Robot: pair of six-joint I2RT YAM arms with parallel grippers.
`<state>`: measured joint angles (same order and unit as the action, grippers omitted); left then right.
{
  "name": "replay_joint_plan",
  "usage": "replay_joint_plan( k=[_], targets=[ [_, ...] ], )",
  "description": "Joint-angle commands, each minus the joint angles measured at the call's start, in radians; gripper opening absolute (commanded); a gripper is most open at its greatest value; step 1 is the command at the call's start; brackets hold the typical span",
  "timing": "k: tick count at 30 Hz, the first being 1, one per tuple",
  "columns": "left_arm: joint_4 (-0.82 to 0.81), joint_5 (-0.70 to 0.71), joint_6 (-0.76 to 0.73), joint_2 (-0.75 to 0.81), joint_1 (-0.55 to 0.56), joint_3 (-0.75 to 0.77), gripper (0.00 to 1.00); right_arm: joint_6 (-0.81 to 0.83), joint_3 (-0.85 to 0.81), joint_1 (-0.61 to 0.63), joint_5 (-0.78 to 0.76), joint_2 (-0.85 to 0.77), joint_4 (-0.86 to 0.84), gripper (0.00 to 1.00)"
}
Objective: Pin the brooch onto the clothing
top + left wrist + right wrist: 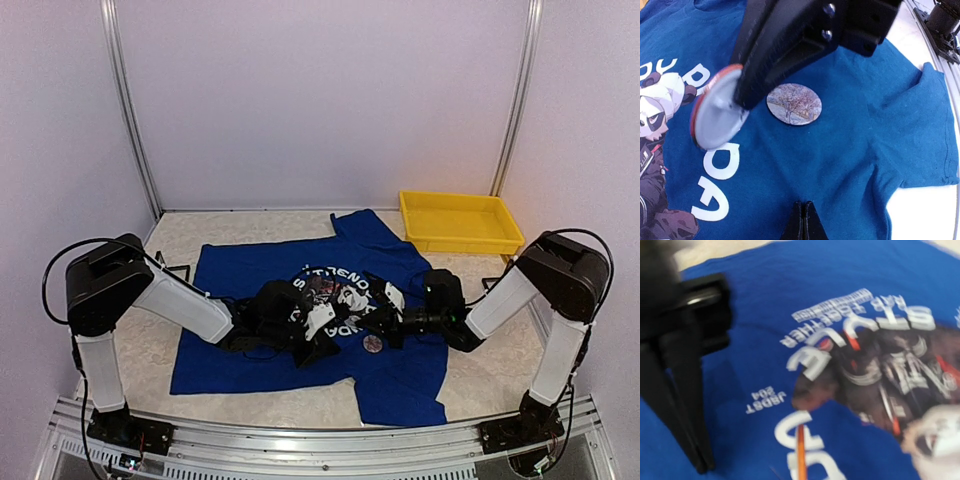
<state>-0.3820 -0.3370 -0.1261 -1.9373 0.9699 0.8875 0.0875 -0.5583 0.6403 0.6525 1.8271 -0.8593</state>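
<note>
The clothing (pixel 240 290), a royal-blue T-shirt with a panda print (pixel 655 120), lies flat on the table. My right gripper (pixel 740 92) hangs over the print, shut on a round brooch (pixel 715 117) with a grey back and a red rim. That brooch shows edge-on as an orange line (pixel 801 455) in the right wrist view. A second round brooch (pixel 794 104) with a tree picture lies loose on the shirt, also seen from above (pixel 373 343). My left gripper (pixel 804 214) is shut with its tips on the cloth, and creases run in to them.
A yellow tray (pixel 461 222) stands at the back right, just past the shirt's sleeve. The aluminium rail (pixel 300 440) and both arm bases line the near edge. White walls close in the back and sides.
</note>
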Motion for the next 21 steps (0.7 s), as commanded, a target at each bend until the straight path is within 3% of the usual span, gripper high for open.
replay_joint_plan(
  k=[1, 5, 21],
  targets=[
    [-0.069, -0.081, 0.020, 0.038, -0.005, -0.015, 0.00, 0.225, 0.071, 0.061, -0.063, 0.078, -0.301, 0.00],
    [-0.082, -0.099, 0.020, 0.045, -0.019, -0.024, 0.00, 0.302, 0.097, 0.085, -0.117, 0.121, -0.405, 0.00],
    [-0.102, -0.160, 0.031, 0.043, -0.046, -0.028, 0.00, 0.598, 0.057, 0.119, -0.170, 0.101, -0.187, 0.00]
  ],
)
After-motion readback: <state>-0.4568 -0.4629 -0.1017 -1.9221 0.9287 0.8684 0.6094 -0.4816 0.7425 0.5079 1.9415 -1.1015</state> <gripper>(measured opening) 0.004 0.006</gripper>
